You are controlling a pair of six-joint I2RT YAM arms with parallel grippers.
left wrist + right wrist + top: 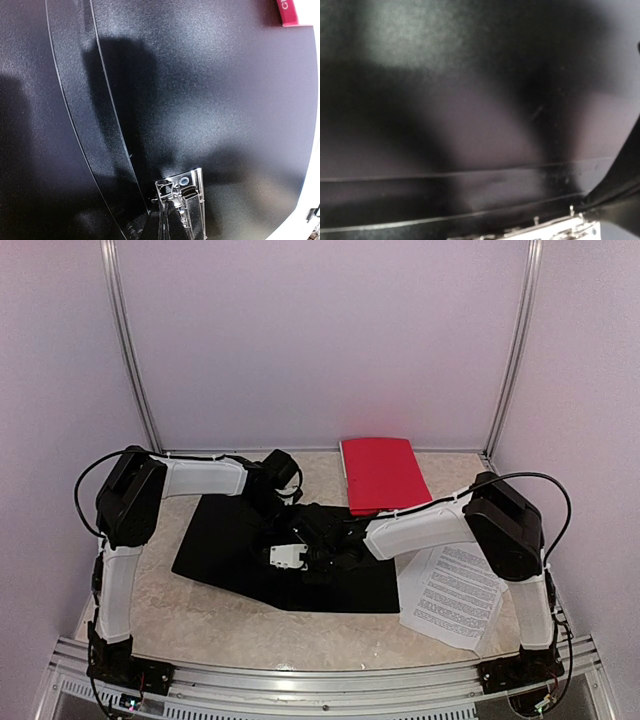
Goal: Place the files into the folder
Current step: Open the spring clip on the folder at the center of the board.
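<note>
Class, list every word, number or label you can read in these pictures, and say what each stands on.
On the printed sheet: dense black lines, too small to read.
On the red cover: white letters cut off at the frame edge, perhaps "ch"; unreadable.
On the black folder and its metal clip: no text visible.

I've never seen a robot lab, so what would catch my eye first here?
A big black folder lies open at centre, the left arm and right arm bent over its middle, where a metal clip sits. Behind it lies a bright red cover; a printed sheet lies at the right.
</note>
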